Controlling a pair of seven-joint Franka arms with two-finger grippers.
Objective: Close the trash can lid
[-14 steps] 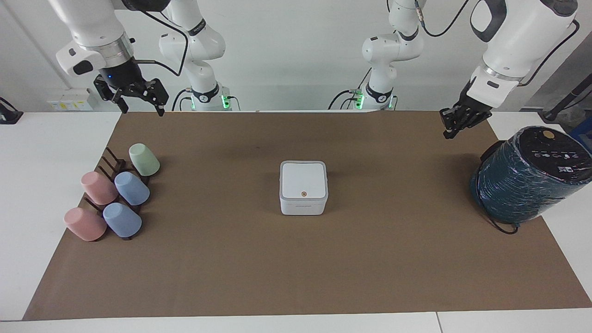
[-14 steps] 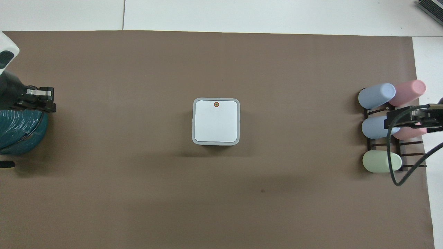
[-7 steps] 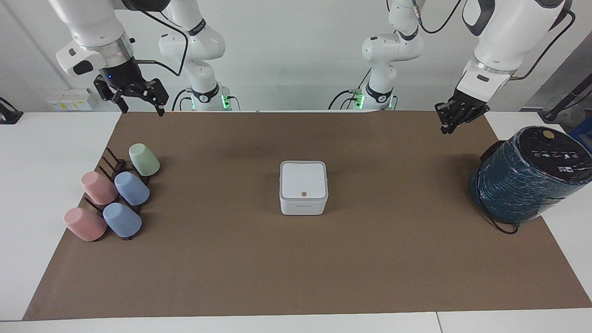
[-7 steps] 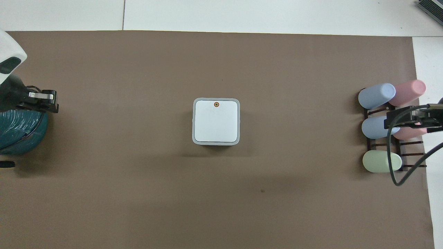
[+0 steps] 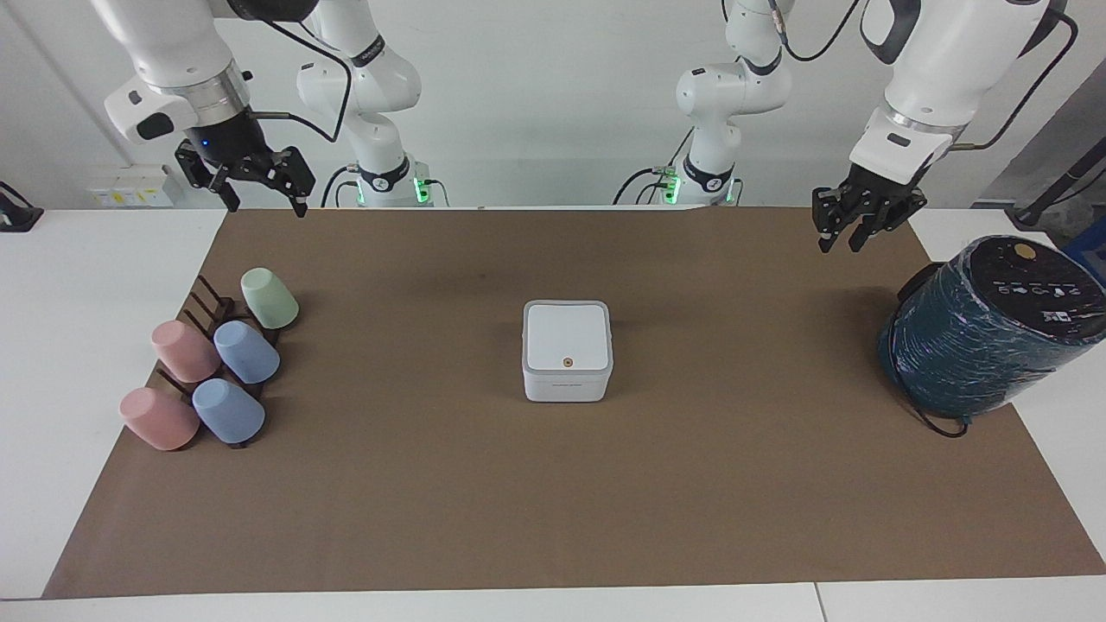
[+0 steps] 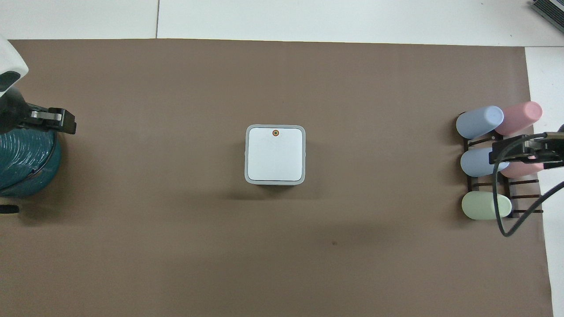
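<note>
The trash can [image 5: 566, 385] is a small white square box with a grey rim at the middle of the brown mat. Its lid [image 5: 568, 336] lies flat and shut on top, with the orange dot showing; it also shows in the overhead view [image 6: 275, 155]. My left gripper [image 5: 840, 244] hangs open and empty in the air over the mat's corner toward the left arm's end, well apart from the can. My right gripper [image 5: 266, 206] hangs open and empty over the mat's corner at the right arm's end, where the arm waits.
A large dark teal cylinder [image 5: 985, 333] stands upright at the left arm's end of the mat, below the left gripper [image 6: 66, 125] in the overhead view. A dark rack with several pastel cups [image 5: 216, 363] stands at the right arm's end.
The left gripper has risen a little and turned at the wrist, so its two fingers now face the facing camera. The right arm, the can and the lid have not moved.
</note>
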